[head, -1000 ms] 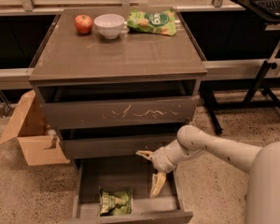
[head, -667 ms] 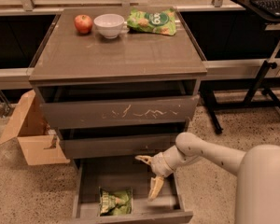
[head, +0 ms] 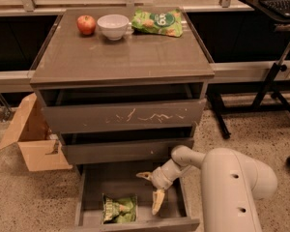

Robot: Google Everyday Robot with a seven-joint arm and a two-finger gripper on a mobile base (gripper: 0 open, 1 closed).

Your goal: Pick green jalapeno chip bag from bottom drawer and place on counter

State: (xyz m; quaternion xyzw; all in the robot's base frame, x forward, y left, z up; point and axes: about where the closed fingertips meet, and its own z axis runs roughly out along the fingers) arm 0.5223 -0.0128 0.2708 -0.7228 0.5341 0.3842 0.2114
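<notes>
The green jalapeno chip bag (head: 119, 208) lies crumpled on the floor of the open bottom drawer (head: 135, 224), at its front left. My gripper (head: 151, 190) hangs inside the drawer to the right of the bag, apart from it. It is open and empty, with one finger (head: 145, 176) pointing left and the other (head: 157, 201) pointing down. The counter (head: 121, 52) is the cabinet's top, well above the gripper.
On the counter's back edge stand a red apple (head: 86, 24), a white bowl (head: 113, 26) and a flat brighter-green bag (head: 157, 22). The top drawer front (head: 123, 116) has white scratches. A cardboard box (head: 31, 134) sits on the floor at the left. A laptop stand (head: 275, 57) is at the right.
My arm has moved left and lower into the bottom drawer, bringing the open gripper closer to the bag. The bag has not moved.
</notes>
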